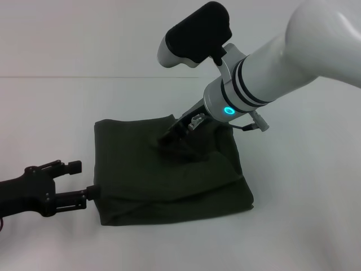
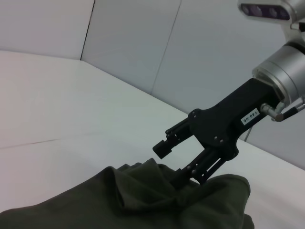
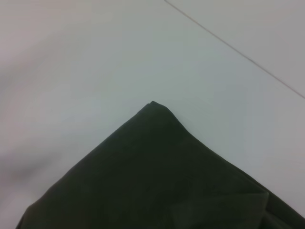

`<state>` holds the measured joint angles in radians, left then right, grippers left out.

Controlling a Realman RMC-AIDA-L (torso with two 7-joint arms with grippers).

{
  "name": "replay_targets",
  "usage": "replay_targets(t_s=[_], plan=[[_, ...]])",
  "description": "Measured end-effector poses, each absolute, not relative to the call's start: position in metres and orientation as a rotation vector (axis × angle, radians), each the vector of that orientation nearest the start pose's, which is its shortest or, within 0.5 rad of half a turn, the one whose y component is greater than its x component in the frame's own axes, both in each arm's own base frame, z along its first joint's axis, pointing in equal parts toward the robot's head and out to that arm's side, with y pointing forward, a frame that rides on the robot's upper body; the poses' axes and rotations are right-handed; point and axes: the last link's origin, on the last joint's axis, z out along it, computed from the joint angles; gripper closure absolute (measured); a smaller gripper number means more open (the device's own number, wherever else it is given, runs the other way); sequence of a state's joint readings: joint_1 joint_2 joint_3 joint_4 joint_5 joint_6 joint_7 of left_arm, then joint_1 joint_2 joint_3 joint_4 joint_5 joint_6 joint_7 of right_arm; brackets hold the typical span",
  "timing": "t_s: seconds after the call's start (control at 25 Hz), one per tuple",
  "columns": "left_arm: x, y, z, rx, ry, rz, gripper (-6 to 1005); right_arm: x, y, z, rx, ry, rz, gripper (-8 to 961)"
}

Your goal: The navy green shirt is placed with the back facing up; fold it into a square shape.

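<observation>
One navy green shirt (image 1: 169,175) lies folded mid-table, soft and limp. The right gripper (image 1: 172,135), jaws parted, presses in at its twelve o'clock edge. The left gripper (image 1: 79,180), also spread, waits at nine o'clock; a firm pinch at a corner seems best.

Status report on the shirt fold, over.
Right gripper open, down on navy green shirt. Left gripper open at its left edge. Shirt roughly square, rumpled. Nothing in the way.

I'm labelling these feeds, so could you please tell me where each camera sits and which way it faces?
Head: looks forward and down at the shirt on the table; left hand and right hand show.
Left wrist: looks across the shirt at the right hand.
Right wrist: looks down on a shirt corner; no hand shows.
All share the shirt.
</observation>
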<state>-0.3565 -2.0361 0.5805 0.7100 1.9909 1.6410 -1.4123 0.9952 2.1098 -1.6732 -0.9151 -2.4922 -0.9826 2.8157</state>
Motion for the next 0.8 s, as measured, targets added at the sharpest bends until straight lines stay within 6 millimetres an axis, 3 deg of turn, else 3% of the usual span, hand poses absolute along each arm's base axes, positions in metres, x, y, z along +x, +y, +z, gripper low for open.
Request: replay_targets(t_s=[0.8], plan=[[-0.317,0.3,0.042,-2.514,-0.787,-0.682,95,0.098,0.417,-0.115,-2.538,0.697,-0.239,70]])
